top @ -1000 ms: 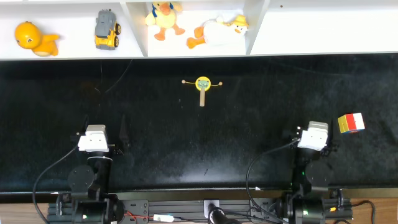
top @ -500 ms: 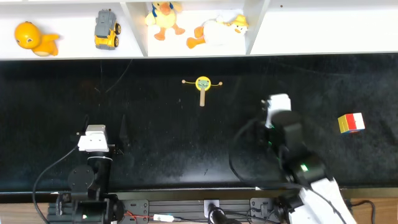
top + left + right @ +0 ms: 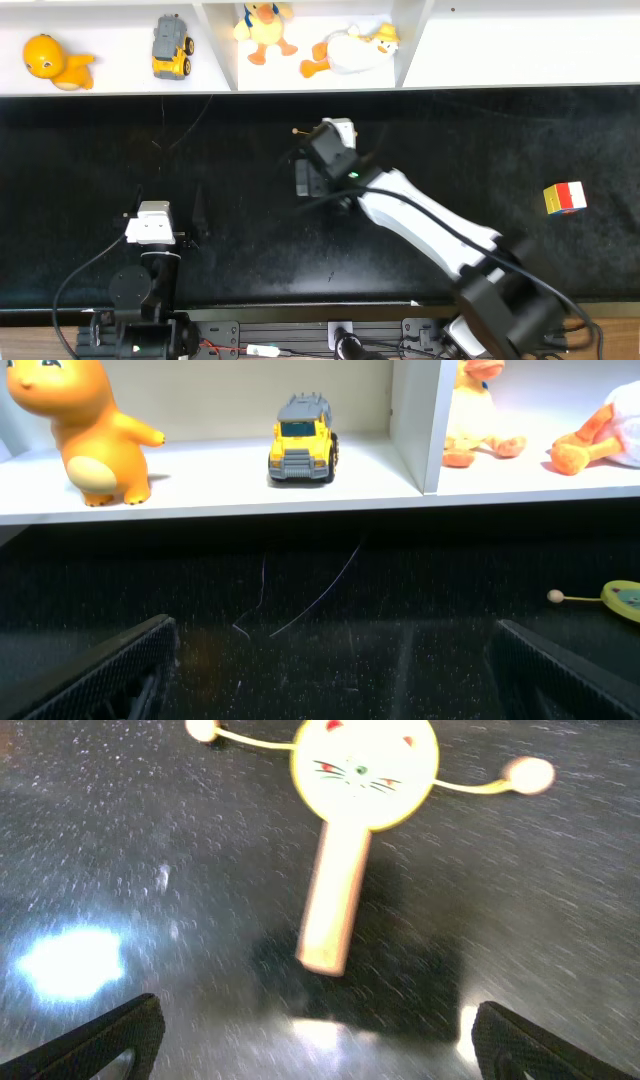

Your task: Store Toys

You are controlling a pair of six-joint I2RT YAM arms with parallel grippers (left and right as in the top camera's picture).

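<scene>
Right gripper (image 3: 320,1035) released, jaws wide, hanging over cat-face rattle drum (image 3: 362,765). Drum lies flat on black mat (image 3: 500,140), just in front of shelf (image 3: 500,60) middle bay.

Your risks:
- slim handle (image 3: 335,890) rolls out from closing fingers
- descent too deep, tips jam into mat
- stringed beads (image 3: 527,772) snag shelf lip

Left gripper (image 3: 340,670) released, parked well back from shelf.

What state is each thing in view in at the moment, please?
rattle drum: lying flat on the mat, ungripped
right pincer: open, facing the rattle drum
left pincer: open, empty
toy truck: upright on the shelf
orange figure: upright on the shelf
colour cube: on the mat, unstored
</scene>
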